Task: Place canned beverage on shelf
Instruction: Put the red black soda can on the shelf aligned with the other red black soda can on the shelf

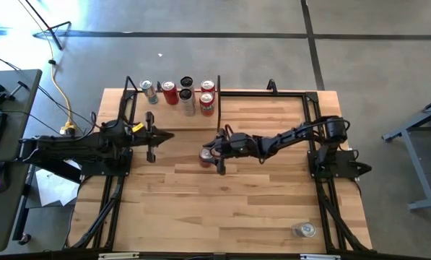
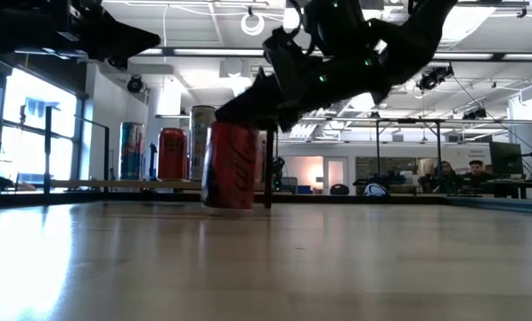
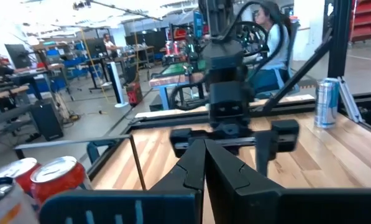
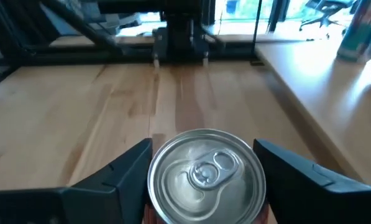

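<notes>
Right claw [image 1: 209,156]: fingers gripping either side of the red can [image 1: 206,156], which hangs slightly tilted just off the surface; I log it as held. Left claw [image 1: 155,136]: clenched, empty, parked near the left edge, clear of the work. Shelf [image 1: 173,115]: along the far edge, already carrying several cans [image 1: 187,94]. One spare can [image 1: 304,230]: near right corner.

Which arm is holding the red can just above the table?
The right. Its gripper already holds the red can, a finger on each side. The left gripper is shut and waits farther off, by the shelf.
</notes>
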### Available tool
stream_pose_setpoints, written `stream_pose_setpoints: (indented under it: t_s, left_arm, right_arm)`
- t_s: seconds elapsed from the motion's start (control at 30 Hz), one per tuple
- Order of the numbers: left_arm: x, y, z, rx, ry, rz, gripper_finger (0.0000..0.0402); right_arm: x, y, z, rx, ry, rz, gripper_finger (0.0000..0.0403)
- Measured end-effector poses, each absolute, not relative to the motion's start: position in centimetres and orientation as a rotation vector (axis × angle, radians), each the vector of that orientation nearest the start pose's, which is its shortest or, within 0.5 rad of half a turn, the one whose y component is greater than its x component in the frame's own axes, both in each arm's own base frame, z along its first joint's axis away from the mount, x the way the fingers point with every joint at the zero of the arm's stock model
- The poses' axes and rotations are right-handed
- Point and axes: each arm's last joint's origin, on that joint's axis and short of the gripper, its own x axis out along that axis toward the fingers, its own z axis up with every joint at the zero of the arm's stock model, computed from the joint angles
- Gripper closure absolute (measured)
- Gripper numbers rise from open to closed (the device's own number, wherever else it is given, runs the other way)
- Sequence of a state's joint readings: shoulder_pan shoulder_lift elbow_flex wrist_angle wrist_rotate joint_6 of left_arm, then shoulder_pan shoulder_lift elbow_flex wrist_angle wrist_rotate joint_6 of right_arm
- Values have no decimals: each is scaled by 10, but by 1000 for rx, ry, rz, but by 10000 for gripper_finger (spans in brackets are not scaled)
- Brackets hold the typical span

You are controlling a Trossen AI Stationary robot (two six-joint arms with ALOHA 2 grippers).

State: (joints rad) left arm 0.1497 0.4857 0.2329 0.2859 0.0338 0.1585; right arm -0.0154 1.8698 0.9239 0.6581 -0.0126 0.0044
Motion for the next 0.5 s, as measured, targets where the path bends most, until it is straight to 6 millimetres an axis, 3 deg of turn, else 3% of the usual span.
stream_pose_setpoints:
  t_s: [0.23,0.5]
  left_arm:
    - [122,18,232,168,-62,127,401]
    - [113,16,233,176,-76,128,401]
  right_arm:
    - [415,3,203,-3,186,-66,165]
    - [486,-18,199,-5,270,-108,165]
